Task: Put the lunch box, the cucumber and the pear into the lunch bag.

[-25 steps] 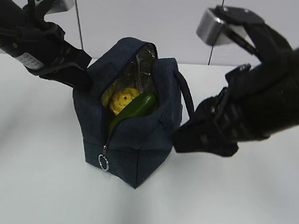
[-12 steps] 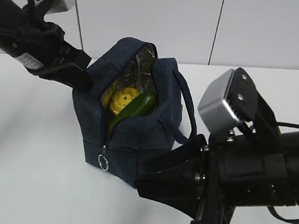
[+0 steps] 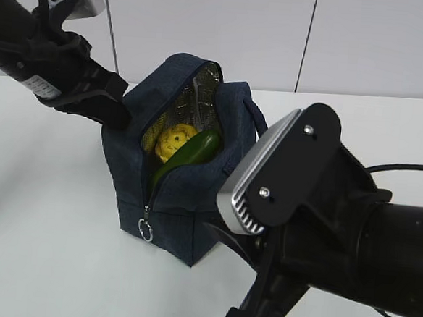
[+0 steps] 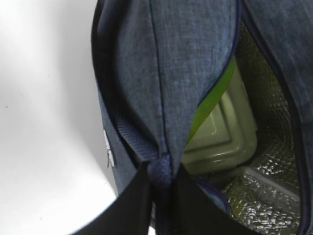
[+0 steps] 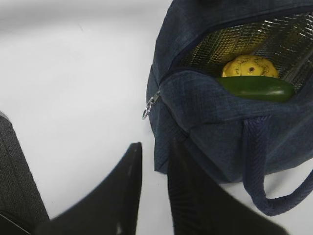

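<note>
- Lunch bag [image 3: 180, 192] stood upright mid-table [image 3: 38, 248], top zipper open, silver lining showing; same spot and pose as a second ago.
- Pear [image 3: 175, 141] and cucumber [image 3: 191, 153] sat inside the bag at the opening, cucumber lying across in front of the pear; neither had shifted from the earlier frames.
- Lunch box [image 4: 222, 137] was inside too; I saw its pale green lid only in the left wrist view, deep against the lining.
- Left gripper [image 4: 161, 178] was unchanged from before: fingers pinched shut on a fold of the bag's fabric at the rim, at the bag's upper left in the exterior view, holding the mouth open.
- Big change: my right arm [image 3: 336, 240] had swung down from upper right to low and close to the camera, now filling the lower right of the exterior view.
- Right gripper [image 5: 151, 186] had its fingers narrow, a slim gap between them, nothing held; it hung over bare table just beside the bag's front corner, not touching as far as I could tell.
- Zipper ring pull [image 5: 146, 114] hung at the bag's front edge, below the opening.
- One handle loop [image 5: 259, 181] drooped down the bag's near side in the right wrist view.
- Right arm blocked the bag's lower right corner and the table behind it in the exterior view.
</note>
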Robot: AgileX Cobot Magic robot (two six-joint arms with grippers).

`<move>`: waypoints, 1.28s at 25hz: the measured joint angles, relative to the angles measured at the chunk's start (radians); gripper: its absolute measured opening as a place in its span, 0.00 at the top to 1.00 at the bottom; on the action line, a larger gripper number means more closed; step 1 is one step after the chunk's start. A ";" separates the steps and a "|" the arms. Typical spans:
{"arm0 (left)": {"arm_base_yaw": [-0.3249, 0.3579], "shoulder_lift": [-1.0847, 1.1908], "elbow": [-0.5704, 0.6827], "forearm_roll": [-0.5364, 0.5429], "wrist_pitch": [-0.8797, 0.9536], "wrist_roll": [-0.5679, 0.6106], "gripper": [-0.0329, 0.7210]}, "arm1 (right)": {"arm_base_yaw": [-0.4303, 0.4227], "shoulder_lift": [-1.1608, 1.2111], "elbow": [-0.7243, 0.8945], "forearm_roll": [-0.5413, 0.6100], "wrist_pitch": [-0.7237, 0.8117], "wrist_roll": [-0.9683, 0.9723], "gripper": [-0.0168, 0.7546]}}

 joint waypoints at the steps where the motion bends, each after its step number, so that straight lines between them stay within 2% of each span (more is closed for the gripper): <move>1: 0.000 0.000 0.000 0.000 0.000 0.000 0.93 | 0.001 0.002 -0.006 0.002 0.000 -0.002 0.77; 5: 0.000 0.000 0.000 0.000 0.001 0.001 0.93 | 0.001 0.022 -0.062 0.029 0.000 -0.004 0.77; 8: 0.000 0.000 0.000 0.000 0.004 0.002 0.93 | 0.001 0.037 -0.083 0.114 0.013 -0.004 0.77; 12: 0.000 0.000 0.000 0.001 0.004 0.003 0.93 | 0.002 0.069 -0.083 0.153 0.167 -0.049 0.77; 17: 0.000 0.000 0.000 0.001 0.004 0.004 0.93 | 0.000 0.100 -0.080 0.155 0.223 -0.069 0.77; 19: 0.000 0.000 0.000 0.001 0.005 0.004 0.93 | -0.001 0.105 -0.075 0.155 0.343 -0.078 0.77; 23: 0.000 0.000 0.000 0.002 0.009 0.005 0.93 | -0.001 0.105 -0.075 0.149 0.496 0.089 0.77; 25: 0.000 0.000 0.000 0.001 0.010 0.004 0.93 | -0.001 0.103 -0.071 0.149 0.426 0.170 0.77; 28: 0.000 0.000 0.000 0.002 0.014 0.004 0.93 | -0.001 0.083 -0.061 0.151 0.152 0.257 0.77; 30: 0.000 0.000 0.000 0.002 0.015 0.006 0.93 | -0.002 0.077 -0.055 0.146 0.021 0.271 0.77; 32: 0.000 0.000 0.000 0.002 0.016 0.006 0.93 | -0.002 0.076 -0.052 0.098 0.022 0.279 0.77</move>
